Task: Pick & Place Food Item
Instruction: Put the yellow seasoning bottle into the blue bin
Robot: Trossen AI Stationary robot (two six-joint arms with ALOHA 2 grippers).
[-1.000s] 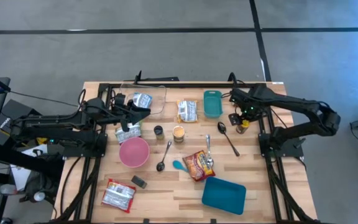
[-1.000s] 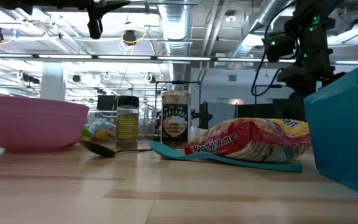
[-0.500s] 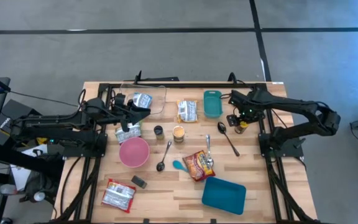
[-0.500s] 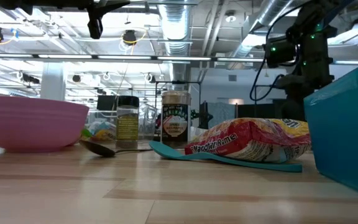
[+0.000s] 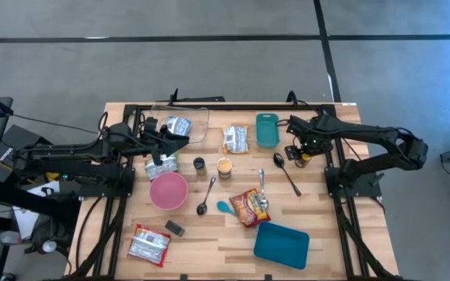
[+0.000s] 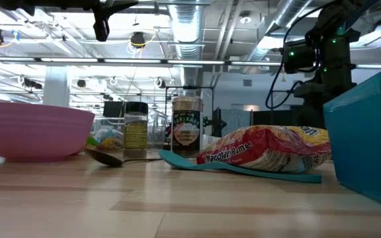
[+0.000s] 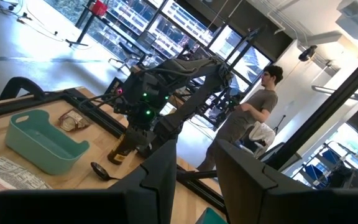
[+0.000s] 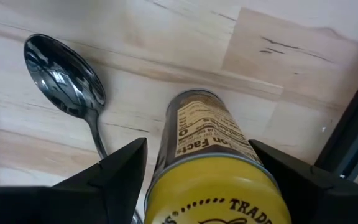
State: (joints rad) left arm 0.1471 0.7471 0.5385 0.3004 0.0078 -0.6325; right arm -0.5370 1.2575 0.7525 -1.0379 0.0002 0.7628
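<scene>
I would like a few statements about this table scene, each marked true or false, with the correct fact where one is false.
1. The right gripper has a yellow-lidded jar between its open fingers. True.
2. A spoon lies on the table beside that jar. True.
3. The pink bowl sits inside the teal tray. False: the bowl stands on the table near the left arm, far from the tray.
4. The ramen packet lies between the bowl and the tray. True.
5. The left gripper holds the small teal basket. False: the basket sits far ahead of it, and nothing shows between its fingers.
</scene>
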